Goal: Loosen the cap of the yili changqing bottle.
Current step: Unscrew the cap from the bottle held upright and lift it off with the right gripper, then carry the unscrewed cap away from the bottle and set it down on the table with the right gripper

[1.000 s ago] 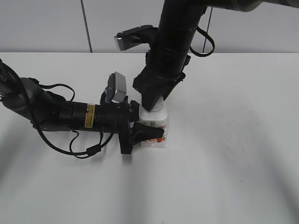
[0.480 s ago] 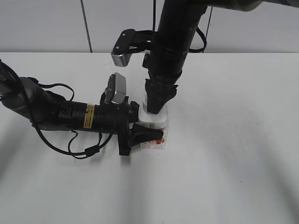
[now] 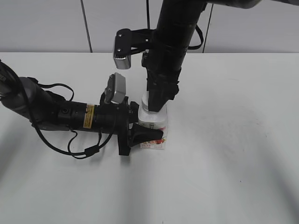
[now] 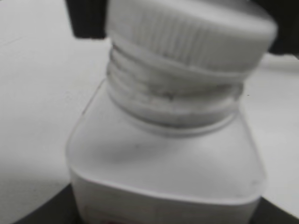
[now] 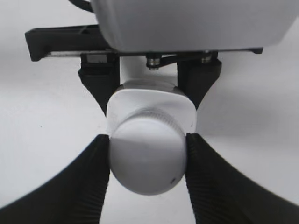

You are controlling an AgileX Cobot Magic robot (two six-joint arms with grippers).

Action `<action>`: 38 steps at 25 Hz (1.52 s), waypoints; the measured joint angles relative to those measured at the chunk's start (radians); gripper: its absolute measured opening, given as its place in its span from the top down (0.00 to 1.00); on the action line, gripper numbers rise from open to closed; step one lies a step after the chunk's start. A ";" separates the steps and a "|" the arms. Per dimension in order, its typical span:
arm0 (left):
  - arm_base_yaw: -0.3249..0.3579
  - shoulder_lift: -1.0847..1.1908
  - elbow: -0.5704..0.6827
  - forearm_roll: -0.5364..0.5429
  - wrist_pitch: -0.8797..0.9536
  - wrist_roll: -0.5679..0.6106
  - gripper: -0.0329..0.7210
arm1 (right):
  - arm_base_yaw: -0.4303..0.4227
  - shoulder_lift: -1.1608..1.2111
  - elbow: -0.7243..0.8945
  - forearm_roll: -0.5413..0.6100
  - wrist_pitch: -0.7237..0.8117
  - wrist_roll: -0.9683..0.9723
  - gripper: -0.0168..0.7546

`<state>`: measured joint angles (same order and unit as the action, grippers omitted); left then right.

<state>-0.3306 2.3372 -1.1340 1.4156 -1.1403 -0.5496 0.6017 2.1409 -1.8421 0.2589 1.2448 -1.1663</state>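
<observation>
The white yili changqing bottle [image 3: 155, 127] with a red fruit label stands upright on the table. My left gripper [image 3: 144, 135] reaches in from the left and is shut on the bottle's body. My right gripper [image 3: 158, 103] comes straight down and is shut on the cap, which it partly hides in the exterior view. In the right wrist view the ribbed black fingers [image 5: 96, 168] press both sides of the round white cap [image 5: 147, 154]. In the left wrist view the cap [image 4: 191, 32] sits slightly tilted above the exposed neck threads of the bottle [image 4: 163, 158].
The white table [image 3: 233, 140] runs to a grey wall at the back. The left arm [image 3: 60, 114] and its cables lie low across the table's left side. The right arm [image 3: 175, 37] stands as a column above the bottle.
My right wrist has turned about its vertical axis on the cap; its camera housing has swung round to the left side. The bottle and left gripper have stayed put.
</observation>
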 joint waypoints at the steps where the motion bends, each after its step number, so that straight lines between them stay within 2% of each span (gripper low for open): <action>1: 0.000 0.000 0.000 0.000 0.000 -0.001 0.46 | 0.000 -0.002 -0.002 0.004 0.001 0.000 0.47; 8: 0.000 0.000 0.000 0.017 -0.006 0.000 0.46 | 0.000 -0.046 -0.008 0.008 -0.017 0.038 0.48; 11: 0.000 0.000 0.000 0.019 -0.008 0.000 0.46 | 0.001 -0.064 -0.008 -0.031 -0.017 0.097 0.48; 18: 0.000 0.000 0.000 0.020 -0.008 0.000 0.46 | -0.003 -0.084 -0.009 -0.205 -0.018 0.453 0.48; 21: 0.000 0.000 0.000 0.022 -0.008 0.000 0.46 | -0.034 -0.084 -0.008 -0.226 -0.018 0.599 0.48; 30: 0.000 0.000 0.000 0.024 -0.009 0.000 0.46 | -0.263 -0.097 0.141 -0.086 -0.027 0.804 0.48; 38: 0.000 0.000 0.000 0.025 -0.010 0.000 0.47 | -0.408 -0.167 0.454 -0.023 -0.279 0.866 0.48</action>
<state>-0.3306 2.3372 -1.1340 1.4406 -1.1499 -0.5494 0.1938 1.9737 -1.3883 0.2355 0.9656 -0.3008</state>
